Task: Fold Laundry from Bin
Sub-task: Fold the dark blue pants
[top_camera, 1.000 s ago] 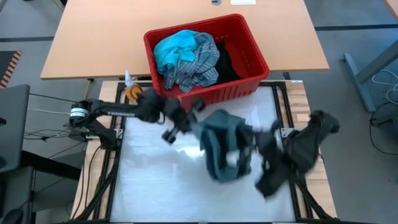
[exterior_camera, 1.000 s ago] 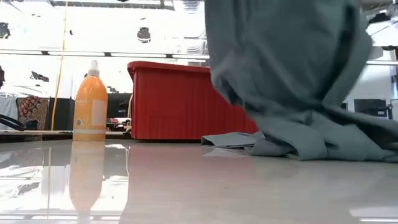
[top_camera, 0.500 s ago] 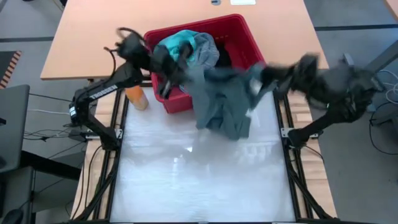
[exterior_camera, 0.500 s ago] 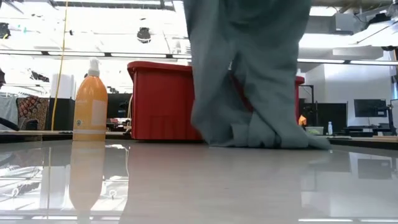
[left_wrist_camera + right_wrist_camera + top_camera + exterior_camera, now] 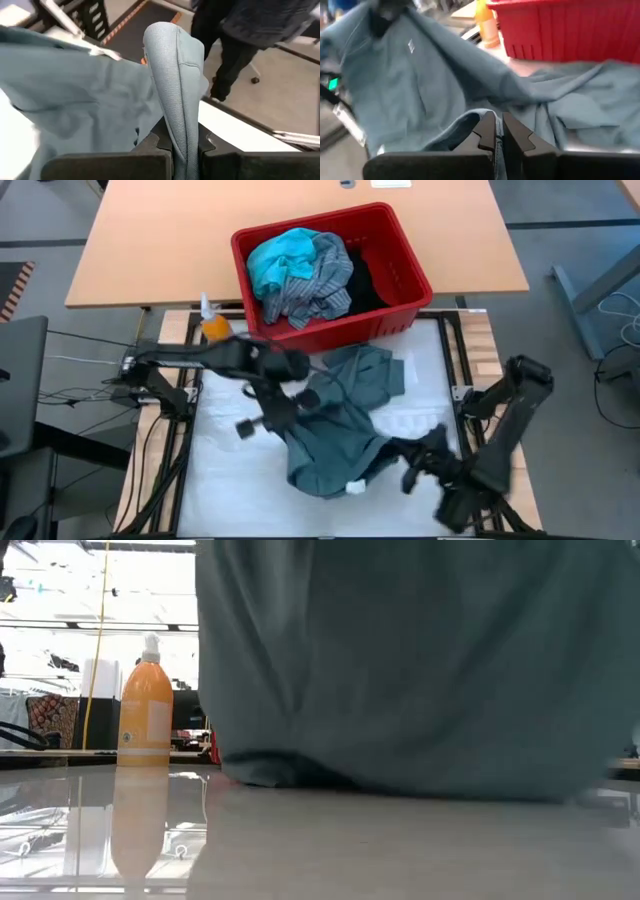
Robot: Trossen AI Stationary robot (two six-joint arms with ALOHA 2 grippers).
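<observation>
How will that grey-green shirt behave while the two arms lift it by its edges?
Probably very floppy: pinched by the left gripper and the right gripper, the grey-green shirt sags between them in loose folds. It looks light, since a thin bunched edge is enough to carry it. Its far end trails on the table by the red bin, so it may drag.

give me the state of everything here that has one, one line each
grey-green garment: out of the bin, pinched at two spots, partly draped on the table
left pincer: shut on a fold of the grey-green garment
right pincer: shut on the garment's edge
red bin: upright, still holding laundry
turquoise garment: crumpled in the bin
striped shirt: crumpled in the bin
orange bottle: upright, pump cap on
</observation>
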